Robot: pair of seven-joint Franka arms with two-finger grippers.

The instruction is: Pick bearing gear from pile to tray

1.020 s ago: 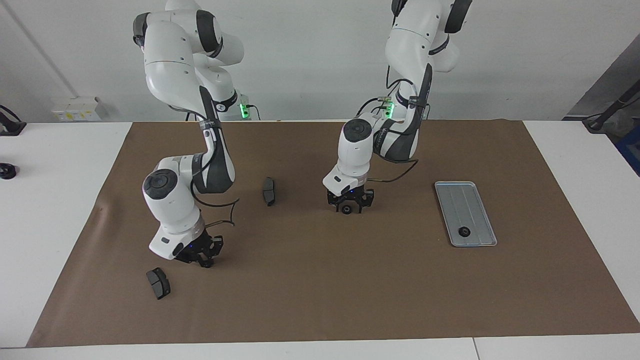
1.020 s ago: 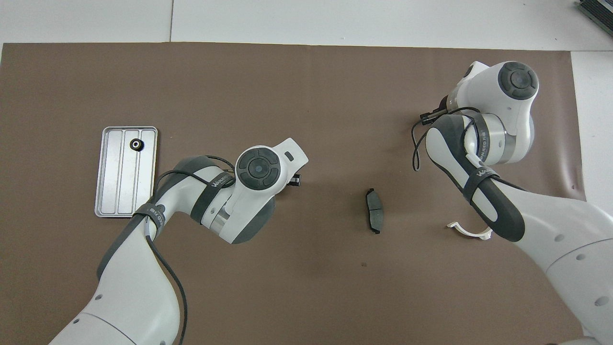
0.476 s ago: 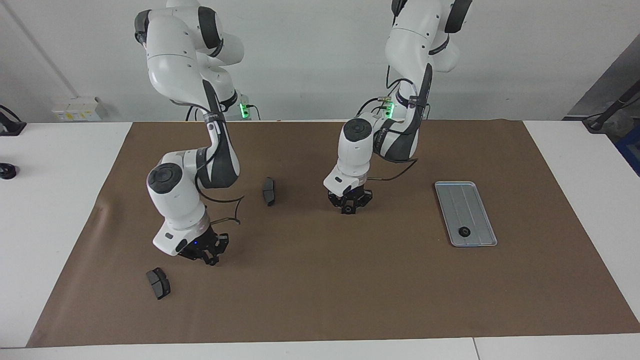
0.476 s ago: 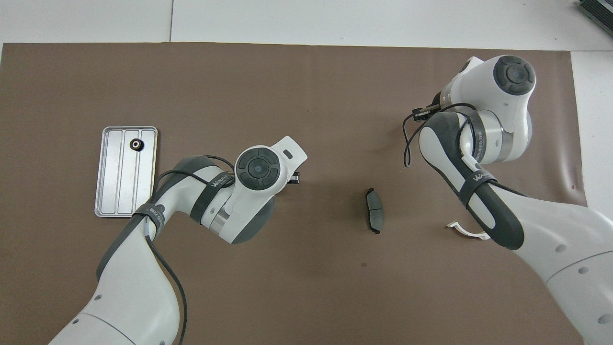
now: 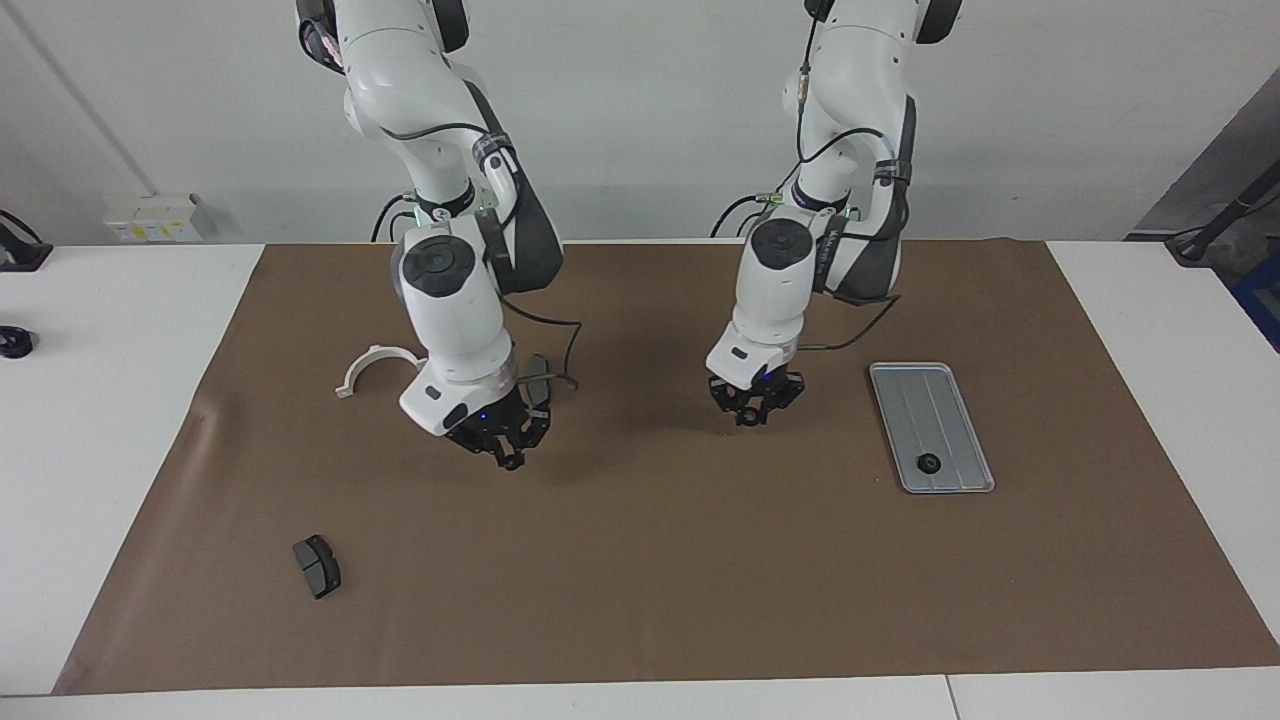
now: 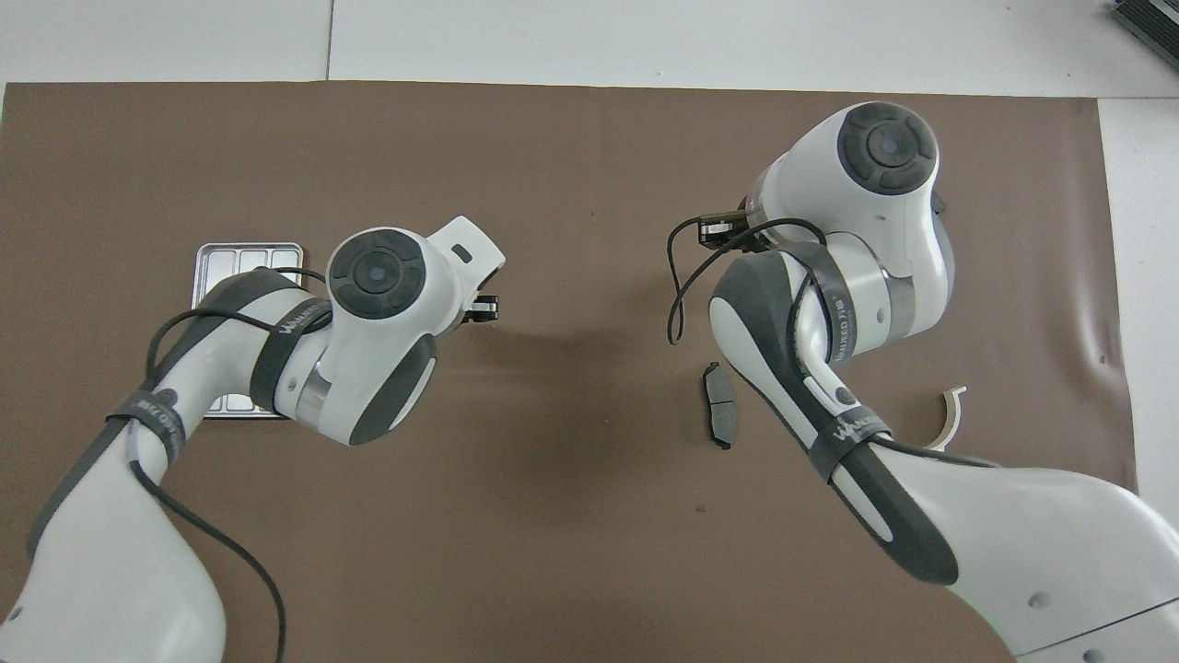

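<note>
My bench is a white table (image 5: 120,400) with a visible seam near its edge farthest from me. A large brown paper mat (image 5: 640,560) covers most of it, slightly creased toward my right arm's end. A plain pale grey wall (image 5: 620,120) rises at my back. A white socket box (image 5: 150,217) sits low on that wall. Lighting is even, with soft shadows on the mat.
</note>
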